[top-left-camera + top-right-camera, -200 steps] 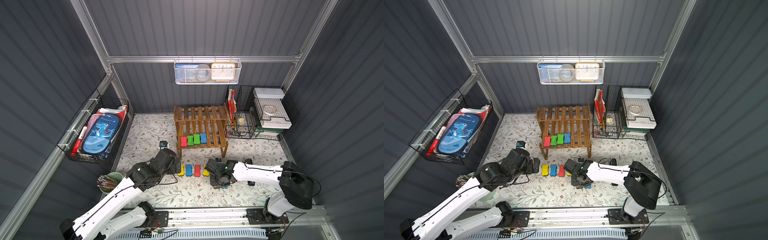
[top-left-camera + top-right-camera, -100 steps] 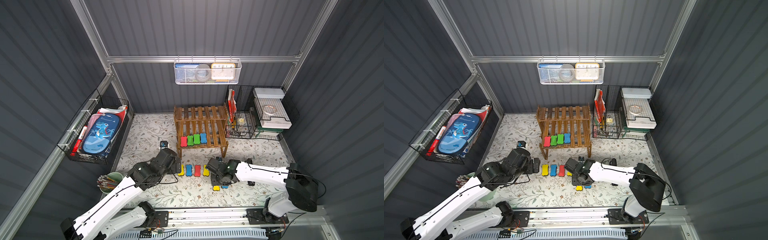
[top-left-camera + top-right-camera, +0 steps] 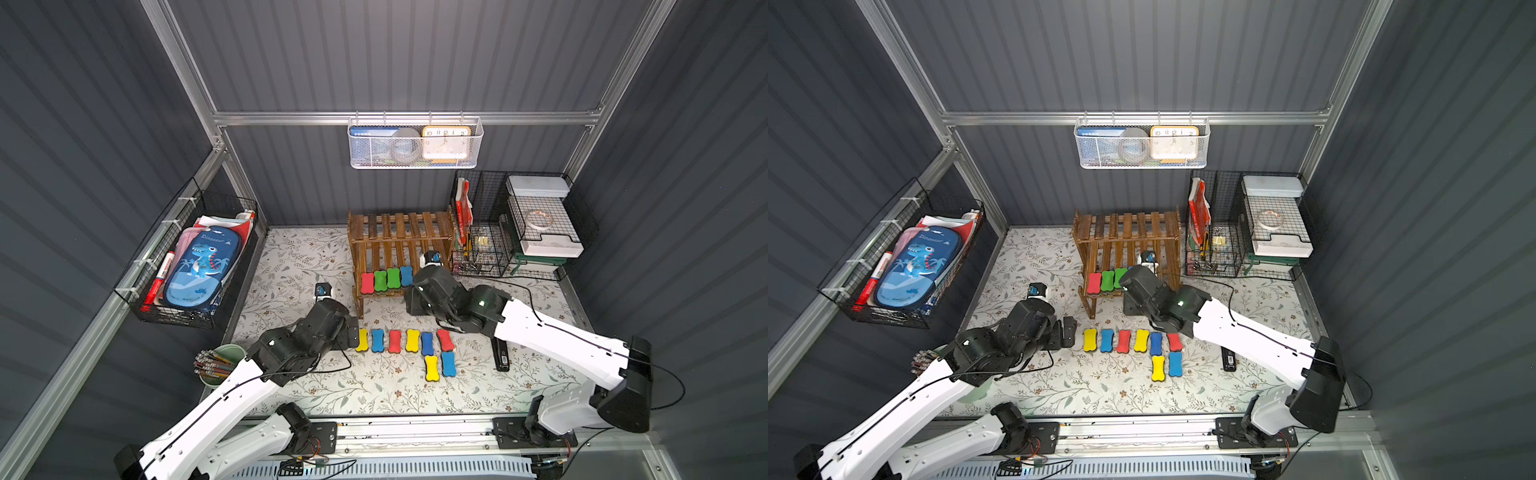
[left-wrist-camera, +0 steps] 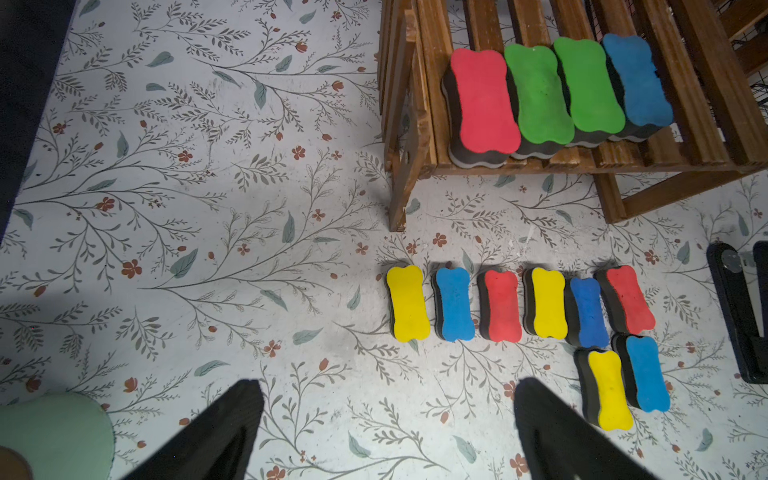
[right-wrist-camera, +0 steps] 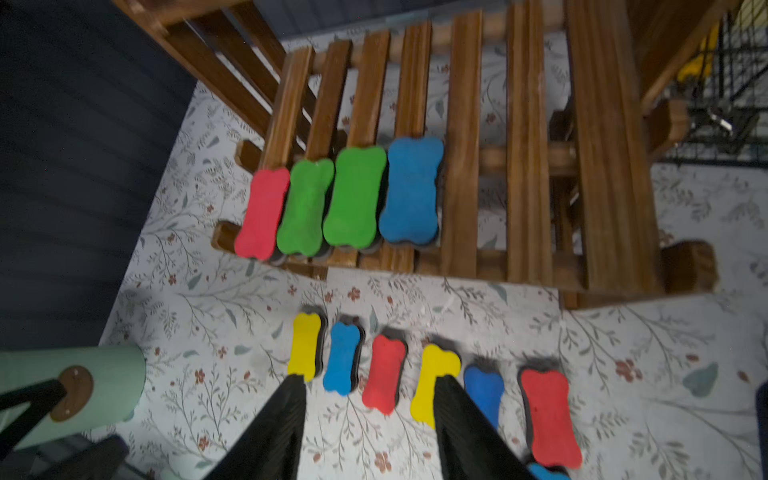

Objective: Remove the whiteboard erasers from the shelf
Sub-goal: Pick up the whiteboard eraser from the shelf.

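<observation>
four whiteboard erasers (image 3: 392,279) lay left on the shelf (image 3: 399,224)'s lower tier
right gripper (image 5: 370,380) hung empty, jaws half apart; it should widen and take the blue eraser (image 5: 411,191) across its waist

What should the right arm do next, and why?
Probably move the right gripper forward to the blue eraser and close on it. Its jaws stand open and empty, and this eraser seems the nearest of the four on the shelf.
</observation>
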Tool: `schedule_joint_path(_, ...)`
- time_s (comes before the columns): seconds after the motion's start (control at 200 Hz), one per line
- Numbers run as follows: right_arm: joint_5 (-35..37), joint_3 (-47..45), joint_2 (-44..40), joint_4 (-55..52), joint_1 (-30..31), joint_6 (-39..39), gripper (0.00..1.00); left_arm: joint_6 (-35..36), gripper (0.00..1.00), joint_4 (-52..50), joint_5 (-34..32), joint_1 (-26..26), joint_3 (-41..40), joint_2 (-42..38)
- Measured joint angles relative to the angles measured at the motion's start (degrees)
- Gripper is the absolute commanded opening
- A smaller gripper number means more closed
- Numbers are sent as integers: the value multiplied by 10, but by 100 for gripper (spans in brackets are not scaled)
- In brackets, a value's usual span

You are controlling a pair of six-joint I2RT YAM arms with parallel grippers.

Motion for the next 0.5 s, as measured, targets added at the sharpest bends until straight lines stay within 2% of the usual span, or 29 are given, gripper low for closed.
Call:
schedule_joint_path(0.24,35,53,111,34,-43,-44,54,-4,99,-8,-9,0,0,-22)
schedule_joint_path(0.5,34,57,142,38,-70,-52,52,-4,99,-12,-10,0,0,-17)
